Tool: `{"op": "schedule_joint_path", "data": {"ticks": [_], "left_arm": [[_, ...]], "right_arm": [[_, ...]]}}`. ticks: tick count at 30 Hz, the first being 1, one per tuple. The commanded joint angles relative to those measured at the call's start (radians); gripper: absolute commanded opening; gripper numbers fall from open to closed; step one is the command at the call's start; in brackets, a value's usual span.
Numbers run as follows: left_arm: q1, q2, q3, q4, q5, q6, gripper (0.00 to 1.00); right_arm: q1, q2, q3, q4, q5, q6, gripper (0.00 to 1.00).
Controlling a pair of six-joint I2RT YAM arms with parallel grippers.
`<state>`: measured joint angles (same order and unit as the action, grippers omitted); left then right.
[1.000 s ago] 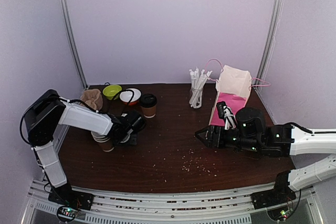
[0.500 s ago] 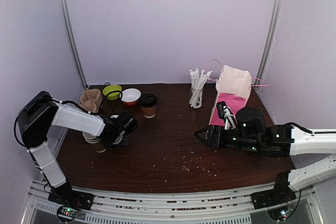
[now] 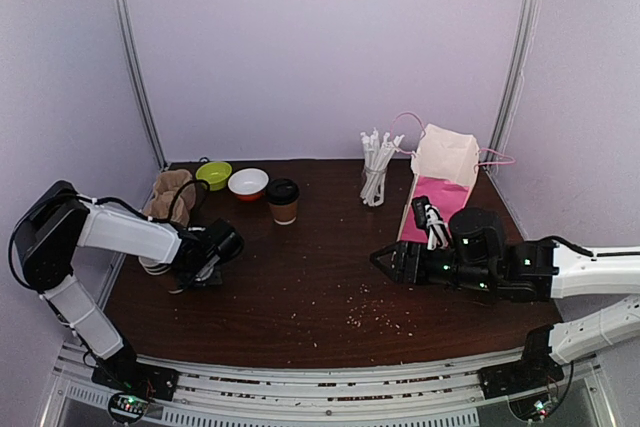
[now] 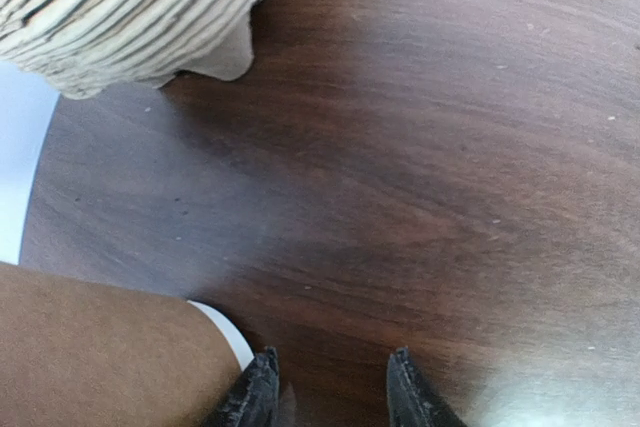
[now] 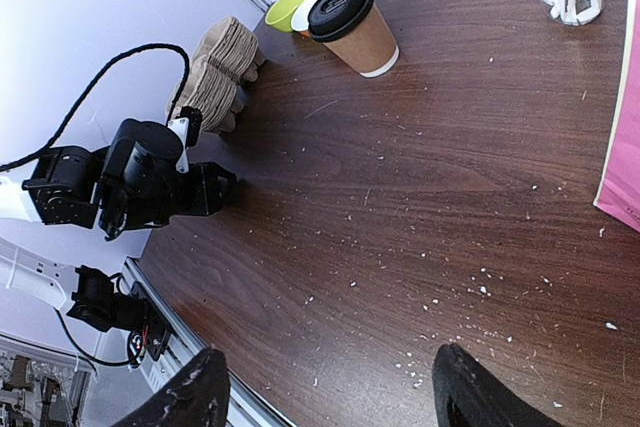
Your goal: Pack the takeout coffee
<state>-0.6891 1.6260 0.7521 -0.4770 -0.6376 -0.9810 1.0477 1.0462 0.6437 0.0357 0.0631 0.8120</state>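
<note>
Over the last second my left arm has swung back from the middle of the table toward the near-left corner. My left pincer (image 4: 330,392), which had been close to the takeout coffee (image 3: 282,200), now sits well clear of it. Its fingers stand a little apart with only bare wood between them. A brown paper cup with a white edge (image 4: 100,347) lies just outside my left finger; it seems to have slid leftward along with the arm, and I am not holding it. My right pincer (image 5: 330,377) has not moved: it hovers over the right half of the table, spread wide with nothing in it. The coffee has not moved either. It stands upright with its black lid on toward the back left, just beside the white bowl (image 3: 248,183), with the green bowl (image 3: 213,174) a little farther left. So I judge the packing proper has not begun, since nothing grips the coffee. The pink-lined paper bag (image 3: 445,182) waits at the far right with its mouth open, well away from the cup. The table (image 3: 320,287) is dark brown wood, dusted with pale crumbs mostly in front of my right arm. A ribbed brown cardboard stack (image 4: 120,7) sits at the left edge, and a glass of wrapped straws (image 3: 375,172) is beside the bag. Plain lilac walls (image 3: 330,47) close us in, with metal uprights in the corners.
</note>
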Motion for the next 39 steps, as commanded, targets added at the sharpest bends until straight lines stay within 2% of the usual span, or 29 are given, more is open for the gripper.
{"op": "schedule_joint_path", "data": {"ticks": [1, 10, 27, 31, 36, 39], "left_arm": [[0.01, -0.019, -0.006, -0.07, -0.043, -0.016, 0.4], [0.03, -0.033, -0.03, -0.089, -0.035, -0.012, 0.4], [0.082, -0.137, -0.091, -0.15, 0.0, -0.097, 0.41], [0.073, -0.153, -0.062, -0.092, 0.075, 0.035, 0.48], [0.019, -0.203, 0.03, -0.113, 0.114, 0.106, 0.7], [-0.016, -0.226, 0.096, -0.146, 0.14, 0.133, 0.76]], "right_arm": [[0.003, -0.008, -0.014, 0.019, -0.005, -0.005, 0.72], [0.003, -0.018, -0.037, 0.038, -0.004, 0.001, 0.72], [0.003, -0.036, -0.05, 0.041, -0.01, -0.002, 0.72], [0.003, -0.044, -0.051, 0.044, -0.008, -0.006, 0.72], [0.002, -0.042, -0.043, 0.035, 0.0, -0.011, 0.72], [0.003, -0.037, -0.036, 0.031, -0.002, -0.015, 0.72]]}}
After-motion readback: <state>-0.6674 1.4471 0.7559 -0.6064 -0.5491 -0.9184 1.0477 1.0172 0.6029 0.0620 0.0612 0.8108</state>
